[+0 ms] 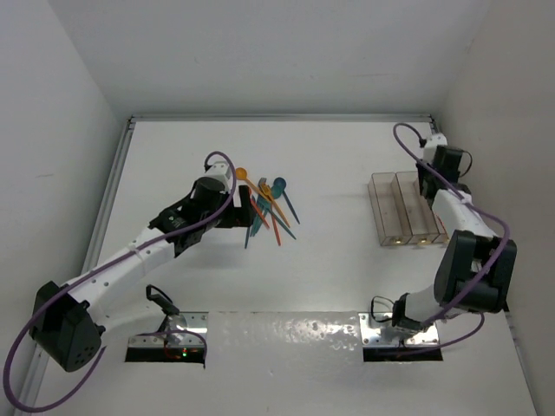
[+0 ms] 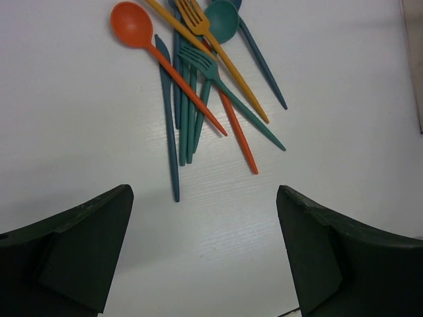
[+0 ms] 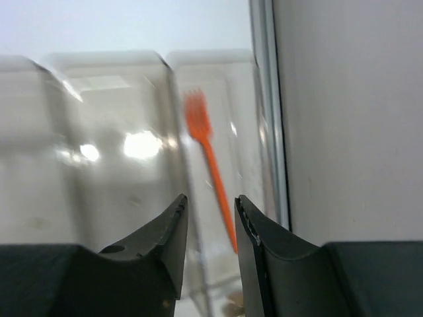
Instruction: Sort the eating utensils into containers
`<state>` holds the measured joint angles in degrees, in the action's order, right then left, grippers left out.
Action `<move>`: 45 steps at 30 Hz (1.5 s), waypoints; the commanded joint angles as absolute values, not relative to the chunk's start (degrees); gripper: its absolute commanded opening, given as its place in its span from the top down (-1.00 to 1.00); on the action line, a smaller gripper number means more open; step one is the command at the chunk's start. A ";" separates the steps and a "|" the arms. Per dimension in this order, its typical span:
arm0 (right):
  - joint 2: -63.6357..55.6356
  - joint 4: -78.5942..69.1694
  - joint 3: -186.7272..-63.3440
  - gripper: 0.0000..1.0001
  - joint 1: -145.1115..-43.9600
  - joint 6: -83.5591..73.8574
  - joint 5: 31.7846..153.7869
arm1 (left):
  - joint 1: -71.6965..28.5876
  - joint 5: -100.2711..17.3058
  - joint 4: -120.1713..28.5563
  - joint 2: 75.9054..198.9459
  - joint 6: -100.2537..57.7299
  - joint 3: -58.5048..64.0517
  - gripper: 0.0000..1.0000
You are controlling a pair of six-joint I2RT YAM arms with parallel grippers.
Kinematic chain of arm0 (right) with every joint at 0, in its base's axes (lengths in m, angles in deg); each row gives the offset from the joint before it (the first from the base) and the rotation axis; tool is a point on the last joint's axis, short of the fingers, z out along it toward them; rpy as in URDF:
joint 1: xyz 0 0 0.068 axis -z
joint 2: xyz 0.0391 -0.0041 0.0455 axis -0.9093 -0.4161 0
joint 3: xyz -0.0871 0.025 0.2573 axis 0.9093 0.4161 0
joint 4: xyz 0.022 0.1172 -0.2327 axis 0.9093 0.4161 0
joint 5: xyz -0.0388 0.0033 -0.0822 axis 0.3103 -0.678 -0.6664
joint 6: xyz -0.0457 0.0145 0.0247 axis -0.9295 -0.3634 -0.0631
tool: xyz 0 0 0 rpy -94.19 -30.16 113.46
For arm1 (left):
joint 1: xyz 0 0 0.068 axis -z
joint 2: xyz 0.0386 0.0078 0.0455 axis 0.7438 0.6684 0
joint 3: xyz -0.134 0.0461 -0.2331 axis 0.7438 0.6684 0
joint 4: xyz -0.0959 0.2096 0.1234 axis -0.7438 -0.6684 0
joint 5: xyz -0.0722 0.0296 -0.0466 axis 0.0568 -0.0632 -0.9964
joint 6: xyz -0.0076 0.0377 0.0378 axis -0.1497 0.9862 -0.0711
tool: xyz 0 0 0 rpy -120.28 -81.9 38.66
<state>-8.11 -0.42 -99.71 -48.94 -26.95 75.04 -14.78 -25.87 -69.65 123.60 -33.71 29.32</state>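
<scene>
A pile of eating utensils [image 1: 269,208] lies on the white table left of centre. In the left wrist view I see an orange spoon [image 2: 132,26], a yellow-orange fork [image 2: 198,26], a teal fork [image 2: 201,63], a teal spoon [image 2: 221,20] and a blue knife [image 2: 168,125] crossing each other. My left gripper [image 2: 205,251] is open and empty, just short of the pile's handle ends. The clear containers [image 1: 403,208] stand at the right. My right gripper [image 3: 210,205] hovers over them, jaws slightly apart and empty. An orange fork [image 3: 201,132] lies in the rightmost bin below.
The white side wall [image 3: 344,119] rises right beside the bins, and a metal table edge strip [image 3: 264,99] runs along it. Purple cables loop off both arms [image 1: 408,139]. The back wall [image 1: 277,61] closes the table's far side.
</scene>
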 commanded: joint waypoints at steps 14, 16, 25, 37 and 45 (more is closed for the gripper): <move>-4.28 2.25 -105.20 0.25 -89.56 -3.49 79.16 | -22.64 -24.51 -74.98 129.96 -39.40 26.69 -0.75; -8.85 2.69 -106.70 0.28 -94.05 -4.10 80.48 | -28.17 -27.66 -75.24 128.47 -37.29 28.27 -0.76; -24.24 0.41 -115.04 0.51 -103.90 -6.39 83.73 | -31.62 -25.40 -78.15 123.20 -30.52 29.15 -0.78; -37.35 1.55 -124.19 0.48 -106.45 -5.87 88.22 | -31.62 -23.29 -76.65 121.26 -30.34 31.35 -0.79; -39.64 2.69 -124.29 0.49 -106.89 -6.30 88.05 | -31.62 -23.47 -76.48 120.91 -30.25 31.35 -0.79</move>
<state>-39.78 3.29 -122.61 -106.42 -6.02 87.32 -31.61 -23.79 -78.06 121.63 -30.96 31.68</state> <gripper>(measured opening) 0.259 0.895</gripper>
